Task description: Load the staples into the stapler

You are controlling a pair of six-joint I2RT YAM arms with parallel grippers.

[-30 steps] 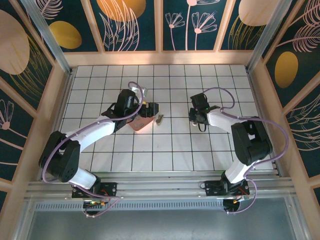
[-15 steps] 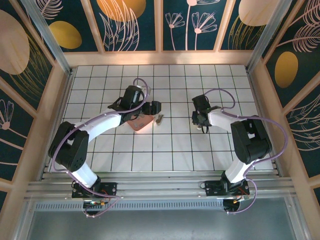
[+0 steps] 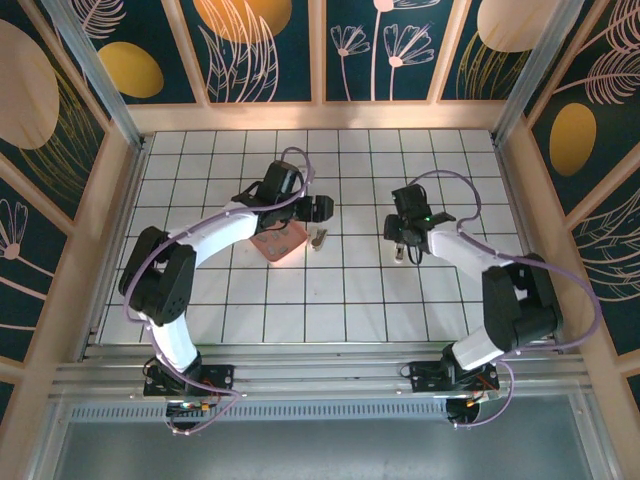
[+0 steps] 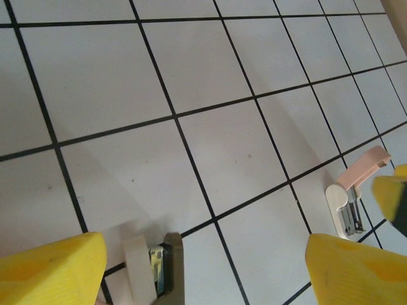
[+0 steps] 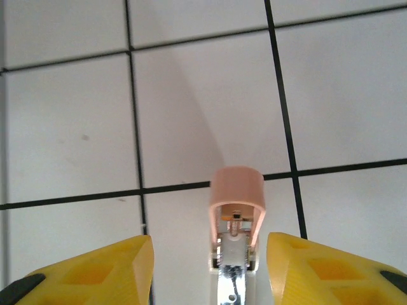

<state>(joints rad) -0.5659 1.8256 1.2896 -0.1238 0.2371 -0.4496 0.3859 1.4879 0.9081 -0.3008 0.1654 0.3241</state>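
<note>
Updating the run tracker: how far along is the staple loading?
Done: the stapler lies on the table, its pink top apparently hinged up. In hand: nothing; the right hand straddles the stapler with fingers clear of it, and the left hand hangs open above the table. Left: I can make out no staples in the stapler, so loading and closing remain.

Pink tray (image 3: pixel 278 251) stands left of centre, stapler right; near tiles (image 3: pixel 320 315) lie open.

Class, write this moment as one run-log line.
left gripper: open, empty | right gripper: open, straddling mini stapler | staples: not yet loaded
</note>
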